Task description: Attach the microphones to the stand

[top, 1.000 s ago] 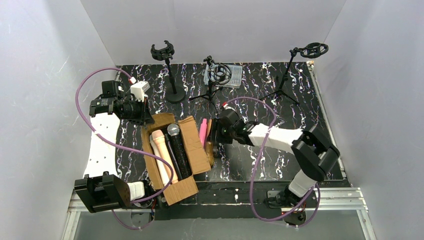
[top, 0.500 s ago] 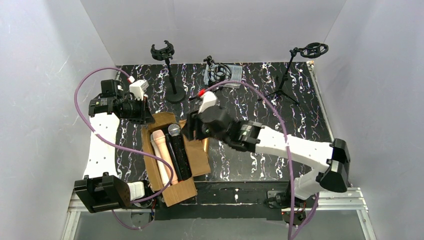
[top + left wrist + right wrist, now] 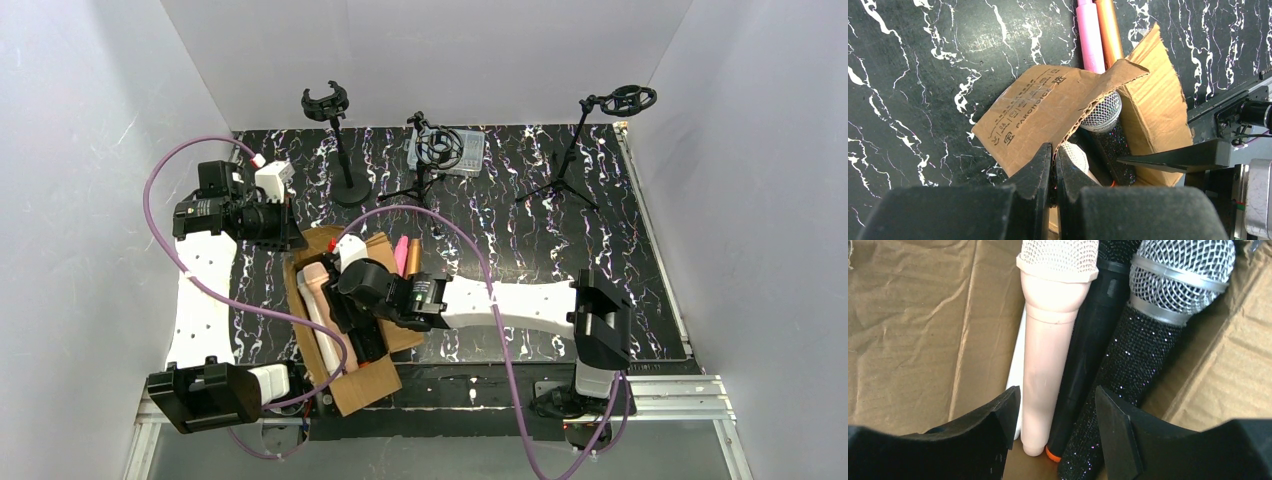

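Right gripper [image 3: 1055,437] is held wide open over the inside of the cardboard box [image 3: 913,330], nothing gripped; its fingers are set either side of the peach microphone [image 3: 1048,355] and black microphone [image 3: 1088,350]; a glitter microphone [image 3: 1140,360] is laid beside these in the box; left gripper [image 3: 1053,151] is pinched onto the box flap [image 3: 1048,105]; pink microphone [image 3: 1090,35] and gold microphone [image 3: 1109,30] are seen just outside the box; 3 stands [image 3: 335,150] are set beyond the box.

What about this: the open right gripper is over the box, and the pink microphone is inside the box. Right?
No. The left wrist view shows the pink microphone outside the box, on the table beside the gold microphone. The open right gripper is over the box.
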Available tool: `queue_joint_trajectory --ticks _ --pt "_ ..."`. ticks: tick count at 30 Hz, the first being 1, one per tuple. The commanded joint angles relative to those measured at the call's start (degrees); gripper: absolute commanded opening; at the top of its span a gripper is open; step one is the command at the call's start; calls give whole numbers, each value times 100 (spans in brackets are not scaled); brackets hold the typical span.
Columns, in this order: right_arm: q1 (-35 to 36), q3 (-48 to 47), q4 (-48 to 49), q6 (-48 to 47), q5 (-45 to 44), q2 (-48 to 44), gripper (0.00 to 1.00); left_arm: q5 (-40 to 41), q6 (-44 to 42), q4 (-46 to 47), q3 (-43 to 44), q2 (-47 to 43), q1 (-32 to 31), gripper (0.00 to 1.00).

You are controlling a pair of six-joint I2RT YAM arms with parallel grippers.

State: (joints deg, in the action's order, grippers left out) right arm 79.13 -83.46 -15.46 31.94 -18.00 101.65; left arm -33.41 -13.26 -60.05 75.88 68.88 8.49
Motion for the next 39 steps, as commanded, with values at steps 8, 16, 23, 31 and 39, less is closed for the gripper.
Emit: queue_joint_trajectory --ticks 8,16,23,31,39 --pt "32 -709 327 -130 226 723 63 -312 102 42 142 -339 -9 0" --pt "74 -1004 192 -147 266 1181 54 -335 30 42 112 -375 -14 0" --pt "85 -959 149 -174 -19 555 26 -189 -122 52 137 -289 -7 0" --pt "27 -136 134 -63 -447 -832 14 -73 -120 198 77 -253 -5 0" --pt "-1160 1398 -62 277 -275 -2549 10 62 -174 205 -3 -200 -12 0"
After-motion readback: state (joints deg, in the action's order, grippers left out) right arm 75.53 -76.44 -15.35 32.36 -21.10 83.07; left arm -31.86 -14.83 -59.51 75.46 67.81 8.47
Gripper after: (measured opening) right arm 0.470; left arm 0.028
